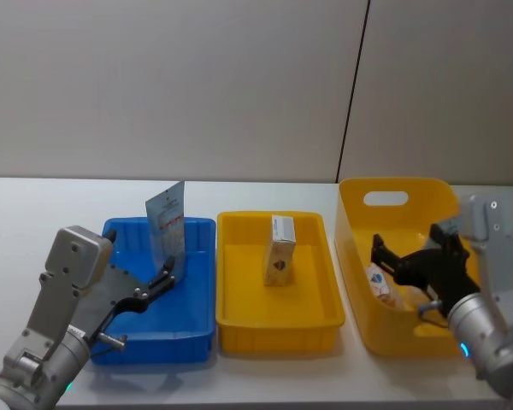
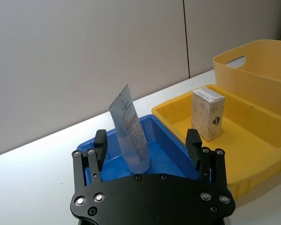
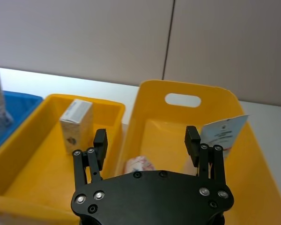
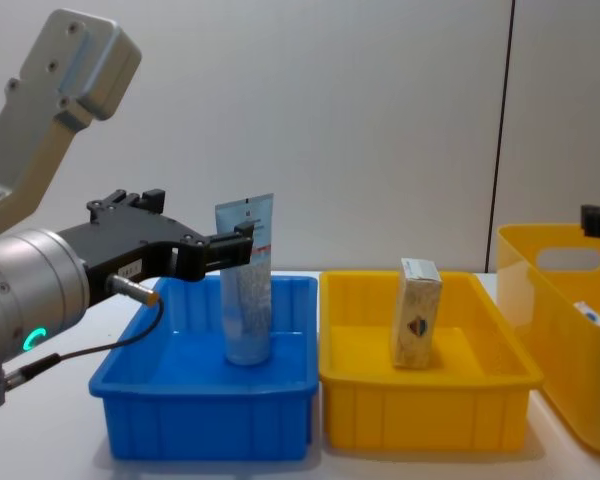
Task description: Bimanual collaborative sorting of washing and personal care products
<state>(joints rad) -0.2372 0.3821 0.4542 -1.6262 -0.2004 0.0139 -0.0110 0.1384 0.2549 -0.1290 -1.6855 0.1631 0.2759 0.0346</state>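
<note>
Squeeze tube (image 4: 248, 290), pale blue with a red-and-white label, stands upright on its cap in the blue tray (image 4: 200, 400), which sits at the left of three containers on the white worktop (image 1: 34, 205). We see the left pincer (image 2: 147, 145) hovering just in front of the tube with its fingers spread wide, one to each side of it and touching nothing; in the chest view it reaches in from the left at about the tube's upper half.

One white carton (image 1: 280, 250) stands upright, apart from the walls, in the middle yellow tray (image 1: 278, 329). At the right, the deep yellow bin (image 1: 359, 299) with a handle slot holds a second small carton with red print (image 3: 139, 165) lying on its floor, and a pale pouch with a red-and-white label (image 3: 223, 133) leaning against its far-right wall. We see the right pincer (image 3: 146, 143) poised over this bin's near rim, its fingers likewise wide apart and holding nothing. In the head view its black fingers sit just beside the printed carton, though we cannot tell whether they touch it.
</note>
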